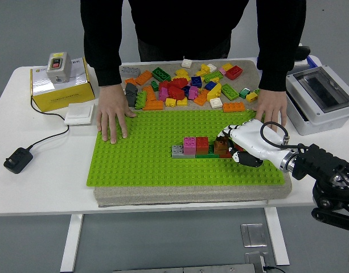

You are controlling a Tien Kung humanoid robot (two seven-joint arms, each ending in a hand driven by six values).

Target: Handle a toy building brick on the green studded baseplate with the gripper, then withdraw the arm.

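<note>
Currently the right robot hand [237,147] is curled on a brown brick [221,145], at the right end of the brick row [191,147] on the green baseplate [140,159], toward the desk's [43,182] near-right edge. Baseplate's far corners are pressed by a person's hands [112,118].

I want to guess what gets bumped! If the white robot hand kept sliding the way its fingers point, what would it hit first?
Probably the brown brick right at its fingertips, then the red one beside it.
</note>
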